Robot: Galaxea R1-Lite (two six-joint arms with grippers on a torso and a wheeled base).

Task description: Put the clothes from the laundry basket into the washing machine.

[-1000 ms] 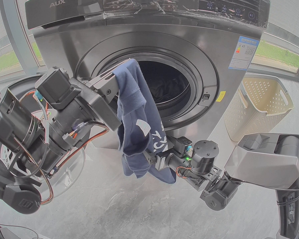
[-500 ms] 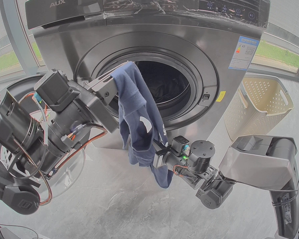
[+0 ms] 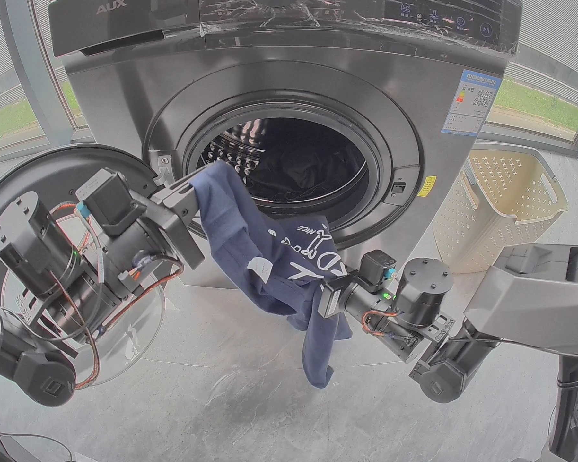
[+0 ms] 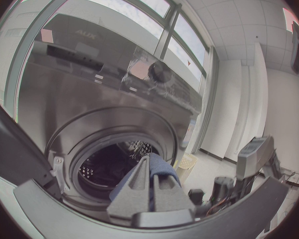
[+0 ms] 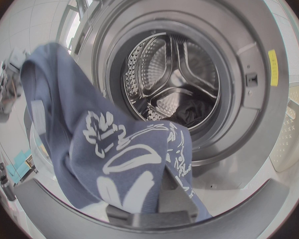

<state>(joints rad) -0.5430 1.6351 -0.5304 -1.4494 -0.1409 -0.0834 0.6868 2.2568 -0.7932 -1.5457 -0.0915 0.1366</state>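
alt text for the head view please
The left gripper and right gripper hold a navy shirt spread in front of the washing machine, whose door is open. Dark clothes lie inside. A cream laundry basket stands to its right.

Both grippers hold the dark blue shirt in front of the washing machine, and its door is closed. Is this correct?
Not quite: the door is open, swung aside, as the head view shows. The left gripper and right gripper do hold the dark blue shirt in front of the washing machine.
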